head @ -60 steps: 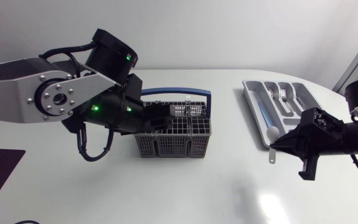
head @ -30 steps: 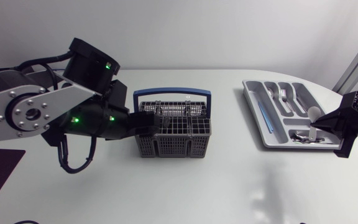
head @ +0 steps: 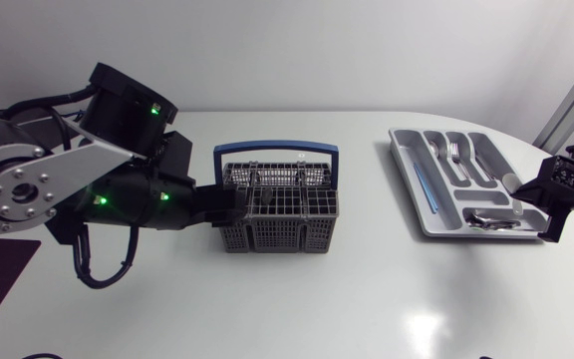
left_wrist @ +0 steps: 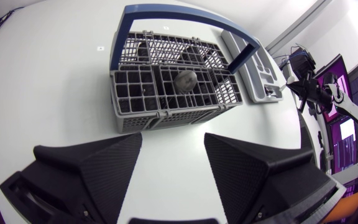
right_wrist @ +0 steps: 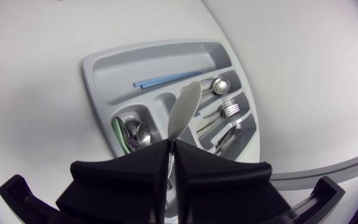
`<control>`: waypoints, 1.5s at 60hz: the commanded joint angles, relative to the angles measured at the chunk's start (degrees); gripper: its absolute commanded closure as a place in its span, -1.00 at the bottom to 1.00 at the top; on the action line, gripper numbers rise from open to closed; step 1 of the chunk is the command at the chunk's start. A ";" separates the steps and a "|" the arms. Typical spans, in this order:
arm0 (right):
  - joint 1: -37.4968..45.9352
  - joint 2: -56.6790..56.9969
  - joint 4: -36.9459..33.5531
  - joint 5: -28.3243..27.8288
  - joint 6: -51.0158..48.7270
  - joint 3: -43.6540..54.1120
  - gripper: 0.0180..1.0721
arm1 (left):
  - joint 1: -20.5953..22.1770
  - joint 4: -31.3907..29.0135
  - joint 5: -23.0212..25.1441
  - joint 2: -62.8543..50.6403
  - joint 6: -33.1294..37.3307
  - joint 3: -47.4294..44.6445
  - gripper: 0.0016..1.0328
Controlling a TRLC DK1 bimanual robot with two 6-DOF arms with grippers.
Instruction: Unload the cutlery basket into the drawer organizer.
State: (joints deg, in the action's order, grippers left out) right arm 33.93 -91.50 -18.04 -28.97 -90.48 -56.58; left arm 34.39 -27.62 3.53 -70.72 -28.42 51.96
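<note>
Right hand (right_wrist: 171, 145) tight around white spoon (right_wrist: 185, 109)

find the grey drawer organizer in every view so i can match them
head view: grey plastic drawer organizer at the right, beside the right pincer.
left wrist view: organizer beyond the grey mesh cutlery basket.
right wrist view: organizer ahead of the pincer holding a pale spoon.
shared landmark: pale blue sticks in its long compartment (head, right wrist).

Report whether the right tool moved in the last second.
Yes: the right tool moved away from the cutlery basket, along the drawer organizer's near edge to its outer end.
</note>
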 commanded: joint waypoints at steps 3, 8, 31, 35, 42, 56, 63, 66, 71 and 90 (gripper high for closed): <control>0.61 -4.30 4.42 2.52 -3.39 0.06 0.89 | -0.03 -0.86 -0.54 1.37 0.48 -2.22 -0.36; 0.61 -5.70 7.23 4.45 -4.62 1.21 0.89 | 0.06 -1.39 -0.72 1.99 0.48 -2.39 -0.36; -2.20 -7.46 22.17 10.34 -8.84 13.42 0.21 | 1.38 -1.65 -1.95 3.04 0.12 -3.27 -0.36; -2.56 -7.37 23.67 10.87 -8.75 14.65 -0.19 | 1.56 -1.65 -2.12 3.04 0.04 -3.36 -0.36; -2.47 -4.91 23.49 10.60 -8.22 15.53 -0.57 | 1.82 -2.00 -2.12 3.48 -0.05 -3.36 -0.36; -4.14 5.28 18.04 7.61 -0.84 15.80 -0.71 | 1.82 -2.09 -2.56 4.18 -0.05 -4.33 -0.36; -7.39 12.75 11.28 6.03 7.60 15.00 -0.71 | 1.73 -2.18 -2.56 4.98 0.12 -4.86 -0.36; -9.32 15.48 8.81 5.77 11.11 14.92 -0.71 | 1.73 -2.35 -2.56 5.24 0.39 -4.94 -0.39; -13.19 19.35 4.33 5.77 16.21 14.92 -0.71 | 1.82 -2.53 -2.56 5.59 0.83 -5.12 -0.39; -33.76 26.46 -7.18 7.70 42.75 12.63 -0.71 | 2.52 -2.53 -2.56 5.94 3.90 -6.79 -0.50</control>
State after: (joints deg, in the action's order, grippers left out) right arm 3.66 -65.71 -23.86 -21.76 -56.01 -42.26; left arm 36.47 -29.78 1.17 -65.60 -26.24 46.76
